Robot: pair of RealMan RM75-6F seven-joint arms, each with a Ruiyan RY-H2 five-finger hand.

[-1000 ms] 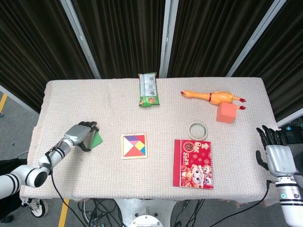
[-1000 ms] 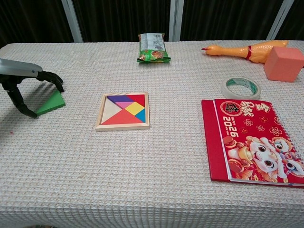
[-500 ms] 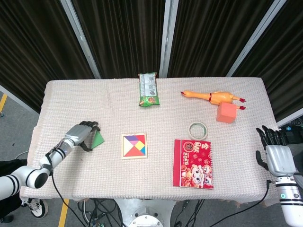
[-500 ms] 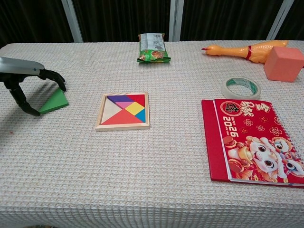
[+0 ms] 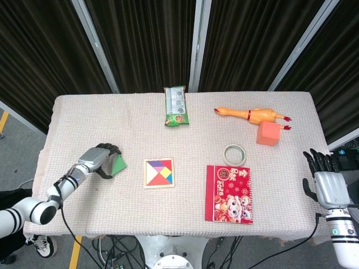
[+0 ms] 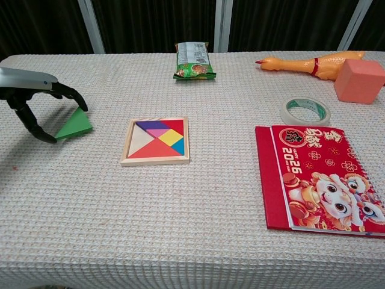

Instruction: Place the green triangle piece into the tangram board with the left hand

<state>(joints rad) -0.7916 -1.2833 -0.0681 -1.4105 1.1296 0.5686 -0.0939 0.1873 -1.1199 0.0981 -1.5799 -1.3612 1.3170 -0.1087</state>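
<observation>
The right hand (image 5: 330, 188) hangs off the table's near right edge, fingers extended and slightly apart, holding nothing; only the head view shows it. Nearest on the table (image 6: 180, 241), at the right, a red calendar (image 6: 322, 177) lies flat. Just beyond the middle of its far edge lies a tape roll (image 6: 305, 111), close to the calendar but not on it. At centre sits the tangram board (image 6: 156, 141), a wooden frame with coloured pieces inside and one pale bare slot at its left. To the left of the board, well apart from it, the green triangle (image 6: 75, 124) is pinched between the fingers and thumb of the left hand (image 6: 30, 96). In the chest view the dark fingertips (image 6: 81, 106) curl over the triangle's far edge, the thumb meets its near corner, and the piece tilts with one edge raised. Whether it still touches the cloth cannot be told. Farther back at the right stands an orange cube (image 6: 359, 80), with a rubber chicken (image 6: 310, 62) lying lengthwise just behind it. At the far centre edge lies a green snack bag (image 6: 194, 60).
</observation>
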